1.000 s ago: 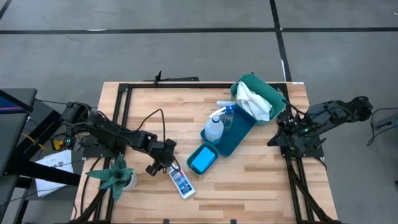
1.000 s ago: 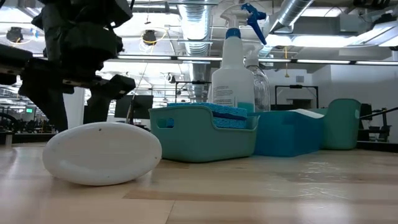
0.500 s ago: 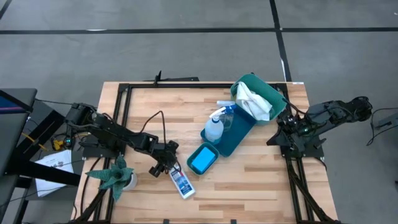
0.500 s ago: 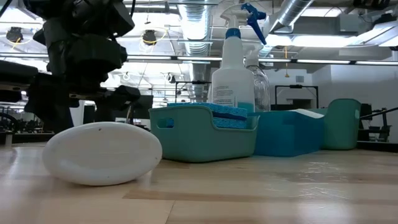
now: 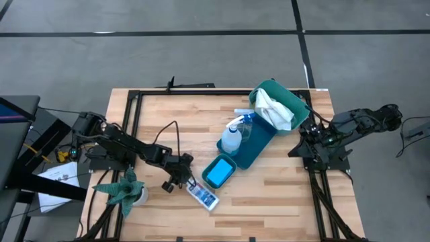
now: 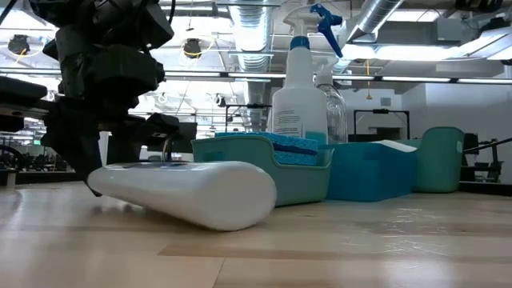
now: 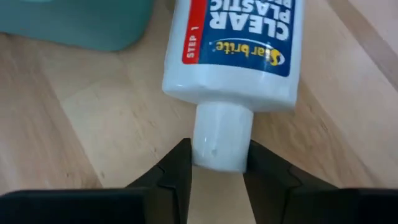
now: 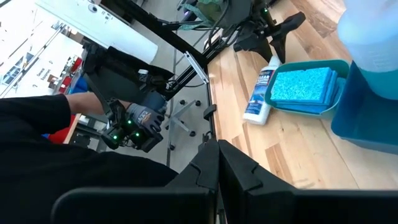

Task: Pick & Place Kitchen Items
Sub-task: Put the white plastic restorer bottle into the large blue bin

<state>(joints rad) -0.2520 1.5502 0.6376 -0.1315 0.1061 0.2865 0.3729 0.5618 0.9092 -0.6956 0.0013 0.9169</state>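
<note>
The small blue-labelled white bottle (image 5: 202, 194) lies on its side on the table near the front; it also shows in the low view (image 6: 188, 192). My left gripper (image 5: 183, 179) is shut on its cap end. A blue sponge (image 5: 217, 173) lies in a small teal bin. The white spray bottle (image 5: 231, 138) and the clear bottle (image 5: 247, 125) stand in a blue tray (image 5: 259, 144). A white cloth (image 5: 274, 107) lies in a round teal tub. My right gripper (image 8: 214, 155) is shut and empty at the table's right edge. My left gripper pinches the bottle's white cap (image 7: 221, 134) between its two fingertips. The fingers come from the table's left and lie along the bottle's length. The bottle lies on its side, label up, with its body on the table.
A green spiky plant (image 5: 124, 190) stands at the front left, close in front of my left arm. The small teal bin (image 5: 228, 161) sits just right of the bottle. Bare wood lies along the front and in the far left part of the table.
My left gripper has gone a little toward the table's near right, to the bottle's cap. The bottle has turned about on the table: its base end has swung toward the right edge, while the cap end has stayed by the gripper.
</note>
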